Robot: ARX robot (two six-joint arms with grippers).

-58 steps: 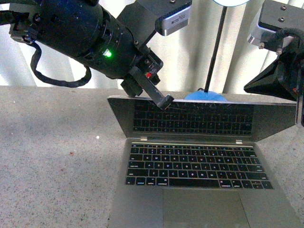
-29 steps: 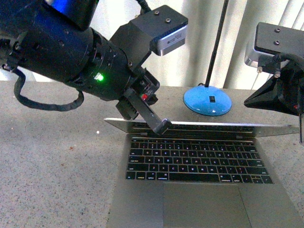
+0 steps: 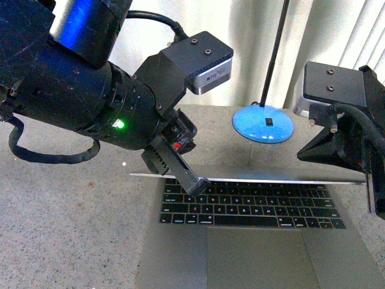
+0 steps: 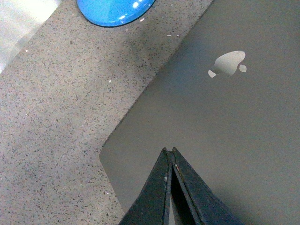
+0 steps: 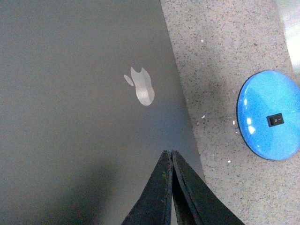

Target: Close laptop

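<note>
The silver-grey laptop [image 3: 252, 253] stands partly open, lid tipped well forward over its black keys.

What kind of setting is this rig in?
Likely a desk or office-style setup: slim silver-grey metal laptop on a speckled grey stone-look tabletop, round blue desk-lamp base behind it, pale curtain or blinds at the back.

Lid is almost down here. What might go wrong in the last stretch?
The left gripper, shut, sits at the front edge of the lid; it may slip off onto the keys or get pinched. Both shut tips, the right gripper too, could scratch the lid's outer face.
</note>
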